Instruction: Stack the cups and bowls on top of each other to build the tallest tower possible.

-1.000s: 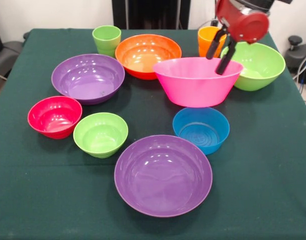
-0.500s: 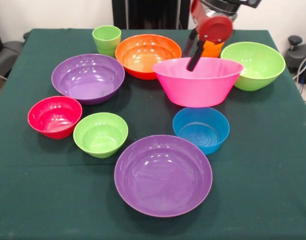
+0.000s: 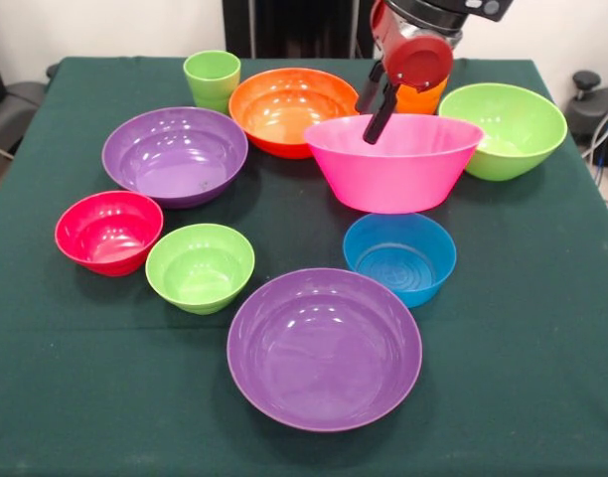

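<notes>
gripper (image 3: 376, 111): slid from the far right corner to the pink bowl's (image 3: 393, 174) far rim, fingers slightly apart, holding nothing
pink bowl: mid table, far half, empty
tower: not started, guessing the pink bowl gets grabbed first

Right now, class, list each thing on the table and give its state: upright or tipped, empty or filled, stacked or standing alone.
pink bowl: upright, empty, alone
orange bowl: upright, empty
far purple bowl: upright, empty
near purple bowl: upright, empty
large green bowl: upright, empty
small green bowl: upright, empty
red bowl: upright, empty
blue bowl: upright, empty
green cup: upright
orange cup: upright, partly hidden
gripper: fingers open, holding nothing
</notes>
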